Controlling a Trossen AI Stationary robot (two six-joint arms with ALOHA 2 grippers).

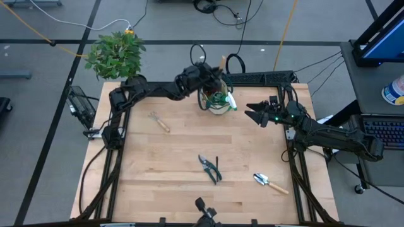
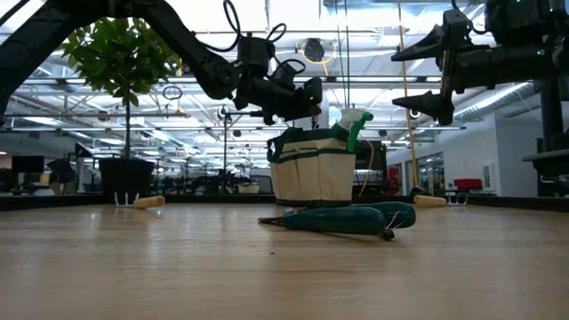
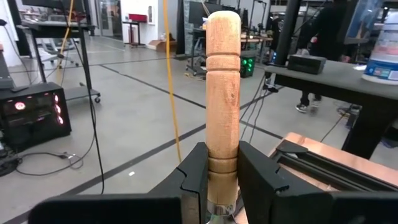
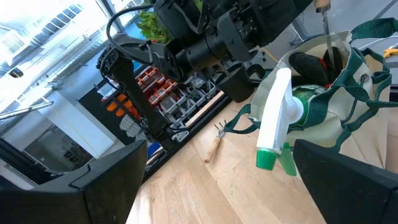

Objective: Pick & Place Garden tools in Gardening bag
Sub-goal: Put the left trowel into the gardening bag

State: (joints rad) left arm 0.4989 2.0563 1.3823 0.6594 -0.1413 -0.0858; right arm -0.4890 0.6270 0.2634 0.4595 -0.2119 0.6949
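Placing step in hand: left gripper (image 1: pixel 211 81) over the bag (image 1: pixel 216 99), fingers (image 3: pixel 258 177) clamped on a wooden-handled tool (image 3: pixel 222 93). Next, probably: lower it straight into the mouth beside the spray bottle (image 4: pixel 278 118), then release. Right gripper (image 1: pixel 255 114) waiting just beside the bag, spread wide, empty. Tool's metal end hidden; shears (image 1: pixel 210 168), trowel (image 1: pixel 268 183) and fork (image 1: pixel 159 122) not yet packed.

a leafy potted plant (image 1: pixel 117 55) stands at the far left corner of the wooden worktop (image 1: pixel 189 183), with a keyboard (image 1: pixel 382 132) off right.
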